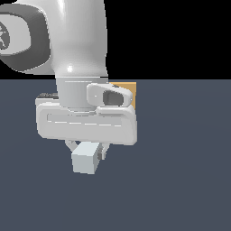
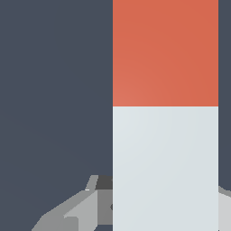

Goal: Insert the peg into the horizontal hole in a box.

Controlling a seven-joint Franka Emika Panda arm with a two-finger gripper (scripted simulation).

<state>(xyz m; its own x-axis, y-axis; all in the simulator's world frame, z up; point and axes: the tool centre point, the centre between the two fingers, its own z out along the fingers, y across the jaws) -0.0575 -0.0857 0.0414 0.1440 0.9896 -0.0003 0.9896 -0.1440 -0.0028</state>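
Note:
My gripper (image 1: 85, 151) is shut on the peg (image 1: 85, 163), whose pale grey-white end faces the exterior camera below the hand. In the wrist view the peg (image 2: 165, 167) fills much of the frame, pale near the fingers (image 2: 72, 212) with its orange-red end section (image 2: 165, 52) further out. The peg is held above the dark floor. The box (image 1: 130, 92) is a tan-orange block, only a corner of which shows behind the hand. The hole is hidden by the arm.
The white arm and hand (image 1: 85, 117) fill the upper left of the exterior view. The dark blue-grey floor (image 1: 180, 158) stretches all around.

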